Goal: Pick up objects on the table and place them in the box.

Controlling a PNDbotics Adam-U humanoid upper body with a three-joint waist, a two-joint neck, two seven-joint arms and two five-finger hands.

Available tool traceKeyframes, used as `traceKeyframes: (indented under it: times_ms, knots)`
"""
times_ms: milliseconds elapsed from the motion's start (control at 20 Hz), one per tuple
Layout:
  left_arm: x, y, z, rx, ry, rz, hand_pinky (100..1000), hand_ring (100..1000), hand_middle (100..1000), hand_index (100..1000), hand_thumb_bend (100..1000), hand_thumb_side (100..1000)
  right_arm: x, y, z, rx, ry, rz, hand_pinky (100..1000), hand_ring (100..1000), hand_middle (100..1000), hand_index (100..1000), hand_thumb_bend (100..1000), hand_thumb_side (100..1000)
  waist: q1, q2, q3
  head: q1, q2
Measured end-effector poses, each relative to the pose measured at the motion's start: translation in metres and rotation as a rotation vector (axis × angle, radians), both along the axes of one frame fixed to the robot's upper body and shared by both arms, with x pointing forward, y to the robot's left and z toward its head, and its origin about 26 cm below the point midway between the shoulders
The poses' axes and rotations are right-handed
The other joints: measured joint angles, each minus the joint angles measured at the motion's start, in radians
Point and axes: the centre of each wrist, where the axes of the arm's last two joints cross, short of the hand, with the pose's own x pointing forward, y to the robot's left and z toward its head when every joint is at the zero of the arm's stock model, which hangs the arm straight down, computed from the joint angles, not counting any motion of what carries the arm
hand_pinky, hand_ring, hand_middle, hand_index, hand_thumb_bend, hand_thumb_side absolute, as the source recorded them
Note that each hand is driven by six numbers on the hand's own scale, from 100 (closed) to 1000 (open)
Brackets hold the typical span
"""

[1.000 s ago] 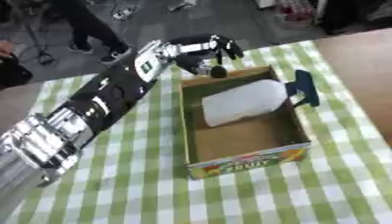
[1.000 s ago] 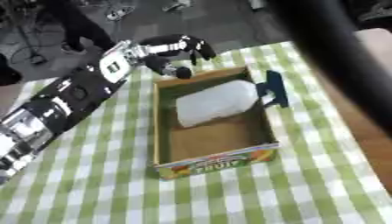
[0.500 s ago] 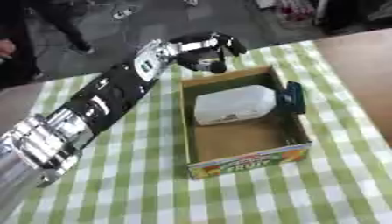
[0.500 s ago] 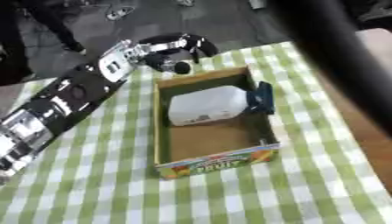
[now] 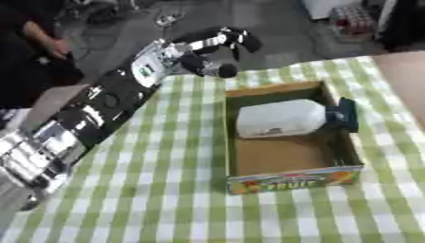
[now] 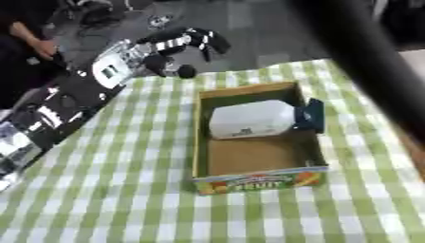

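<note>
Here the spray bottle lies on its side inside the box (image 5: 292, 180), in the far half, with its dark blue cap (image 5: 344, 115) against the right wall. So the placing step looks done for this object. The left hand (image 5: 214, 47) hangs above the far edge of the table (image 5: 166, 190), just beyond the box's far left corner, apart from the spray bottle. Its fingers are curled and I see nothing between them. A dark blurred bar crosses the right eye view at the upper right; it is perhaps the right arm, but no right hand shows.

I judge the next move is to look for another object; on the checked cloth I see none now, so the arm would need to draw away from the box.

On the front wall of the box there is a coloured label; I can read "FRUIT" there. The small print on the spray bottle I cannot read.
</note>
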Motion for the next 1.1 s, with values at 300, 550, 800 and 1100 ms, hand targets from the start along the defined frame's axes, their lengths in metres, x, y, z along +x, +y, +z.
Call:
traceKeyframes:
  times_ms: [300, 550, 800, 1100]
  knots:
    - [-0.041, -0.001, -0.009, -0.244, 0.019, 0.034, 538, 811, 824, 864, 489, 906, -0.003, -0.014, -0.007, -0.013, 0.000, -0.038, 531, 676, 698, 758, 307, 1000, -0.015, -0.014, 0.096, -0.008, 0.007]
    - [-0.073, -0.009, -0.025, -0.484, 0.050, 0.060, 539, 810, 824, 873, 502, 892, -0.004, -0.019, -0.008, 0.005, -0.009, -0.051, 531, 676, 697, 758, 308, 1000, -0.024, -0.022, 0.163, -0.034, 0.023]
    - [-0.102, -0.020, -0.049, -0.769, 0.027, 0.112, 548, 797, 817, 875, 516, 880, -0.006, -0.024, -0.014, 0.012, -0.006, -0.072, 532, 678, 698, 758, 294, 1000, -0.034, -0.022, 0.197, -0.065, 0.038]
    - [-0.132, -0.034, -0.069, -1.020, -0.050, 0.188, 551, 787, 815, 874, 520, 880, -0.009, -0.034, -0.019, -0.002, -0.004, -0.115, 532, 679, 698, 758, 290, 1000, -0.042, -0.014, 0.210, -0.088, 0.045]
